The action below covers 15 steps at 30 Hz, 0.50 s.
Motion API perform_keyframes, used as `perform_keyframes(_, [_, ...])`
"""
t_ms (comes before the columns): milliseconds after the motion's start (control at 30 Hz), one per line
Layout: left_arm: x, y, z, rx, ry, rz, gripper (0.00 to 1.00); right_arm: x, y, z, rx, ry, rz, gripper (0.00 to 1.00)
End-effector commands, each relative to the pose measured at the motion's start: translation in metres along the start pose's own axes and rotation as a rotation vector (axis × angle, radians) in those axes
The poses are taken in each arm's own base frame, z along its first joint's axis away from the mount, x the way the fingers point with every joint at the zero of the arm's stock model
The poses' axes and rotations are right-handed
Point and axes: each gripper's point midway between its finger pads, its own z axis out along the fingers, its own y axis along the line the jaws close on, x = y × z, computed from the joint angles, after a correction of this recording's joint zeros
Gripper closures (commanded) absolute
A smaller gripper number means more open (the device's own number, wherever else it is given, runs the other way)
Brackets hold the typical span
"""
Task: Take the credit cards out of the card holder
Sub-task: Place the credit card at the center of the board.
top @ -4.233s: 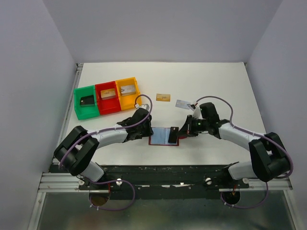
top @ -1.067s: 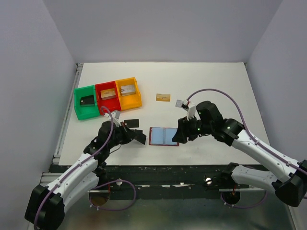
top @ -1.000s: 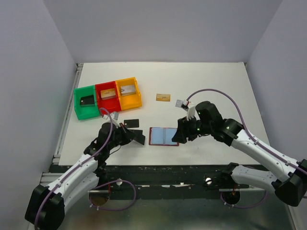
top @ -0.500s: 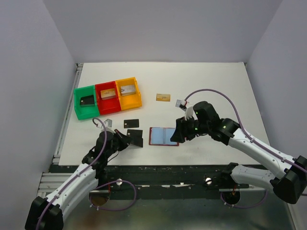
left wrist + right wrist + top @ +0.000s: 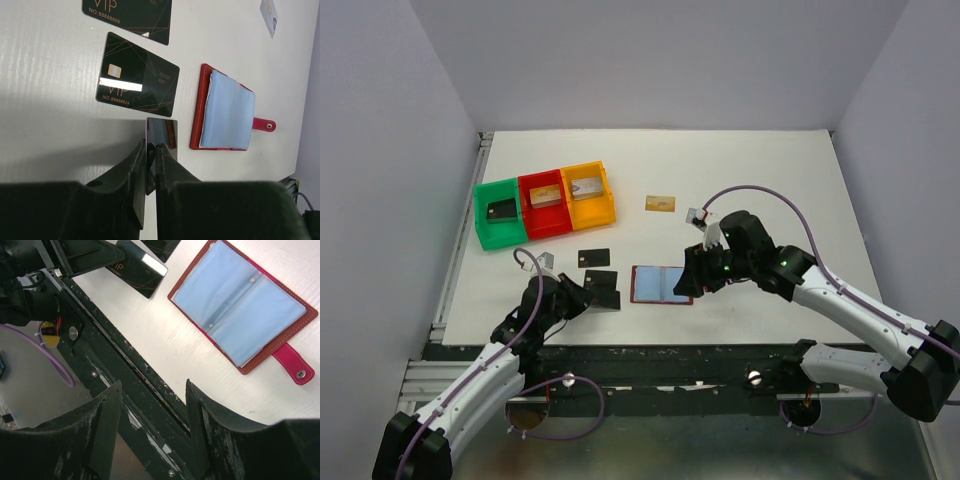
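The maroon card holder (image 5: 662,284) lies open and flat near the table's front edge, its light blue pockets (image 5: 240,305) facing up and showing no card. Two black credit cards (image 5: 594,257) (image 5: 603,290) lie flat to its left, both seen in the left wrist view (image 5: 127,17) (image 5: 137,95). My left gripper (image 5: 150,146) sits just before the nearer one, its jaws a sliver apart on a thin glossy black card (image 5: 161,132) standing on edge. My right gripper (image 5: 154,385) hovers open and empty over the front edge by the holder's snap tab (image 5: 295,367). A gold card (image 5: 660,203) and a silver card (image 5: 698,215) lie farther back.
Green (image 5: 483,232), red (image 5: 548,228) and yellow (image 5: 595,215) trays stand in a row at the back left, each with a card inside. The black front rail (image 5: 125,385) runs under my right gripper. Purple cables loop over both arms.
The left arm has drawn back toward the near left, carrying its card away from the holder. About four seconds ago both grippers were at the holder. The right arm has risen and shifted.
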Motion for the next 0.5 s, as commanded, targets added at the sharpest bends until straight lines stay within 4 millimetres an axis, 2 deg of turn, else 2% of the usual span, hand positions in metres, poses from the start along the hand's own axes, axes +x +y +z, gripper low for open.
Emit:
perform_keyframes(0, [-0.003, 0.008, -0.003, -0.043, -0.012, 0.022, 0.75, 0.002, -0.004, 0.004, 0.008, -0.001, 0.012, 0.39])
perform_keyframes(133, [-0.013, 0.007, -0.006, -0.066, -0.04, 0.048, 0.69, 0.002, -0.005, 0.005, 0.014, 0.002, 0.012, 0.39])
perform_keyframes(367, [-0.019, 0.013, -0.011, -0.136, -0.049, 0.059, 0.52, 0.004, -0.009, 0.006, 0.036, 0.015, 0.014, 0.39])
perform_keyframes(467, [-0.027, 0.011, -0.015, -0.156, -0.074, 0.064, 0.46, 0.004, -0.011, 0.004, 0.048, 0.009, 0.015, 0.39])
